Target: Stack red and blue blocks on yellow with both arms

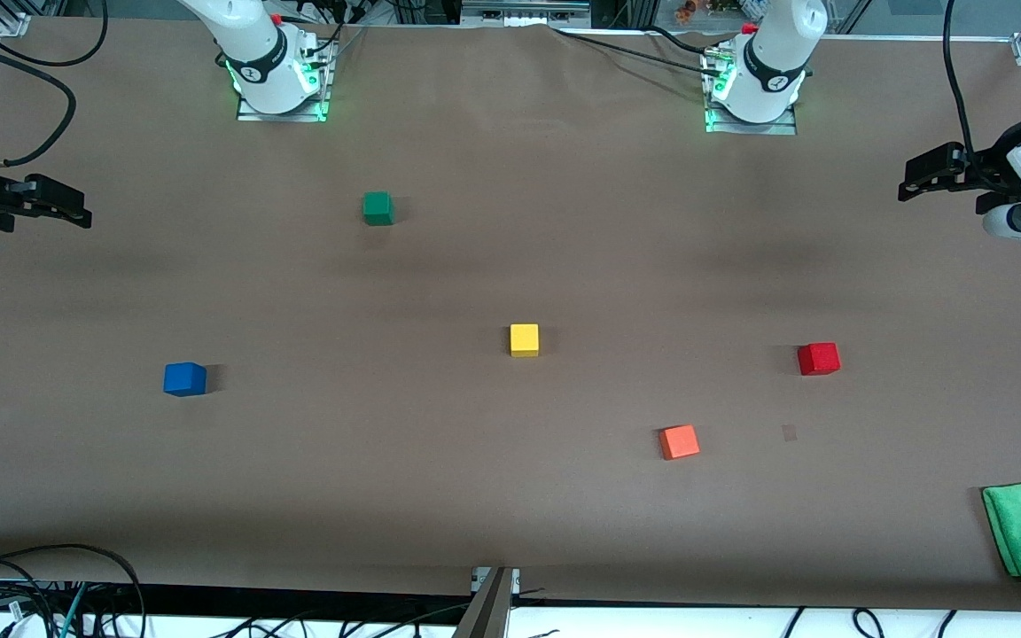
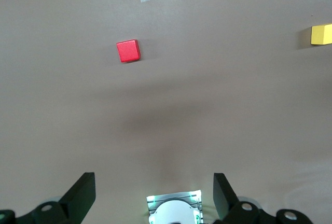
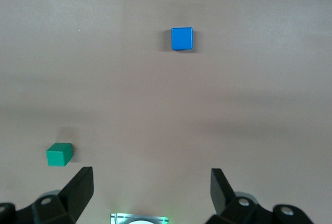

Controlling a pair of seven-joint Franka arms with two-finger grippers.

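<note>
On table (image 1: 475, 496): yellow cube (image 1: 525, 339) between (well apart) red cube (image 1: 819, 359), blue cube (image 1: 184, 378).

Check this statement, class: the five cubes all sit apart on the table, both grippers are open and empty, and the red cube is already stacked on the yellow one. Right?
Wrong in one respect. The red cube is not on the yellow cube; the front view shows it alone on the table, toward the left arm's end. The rest stands: left gripper and right gripper are open and empty.
</note>
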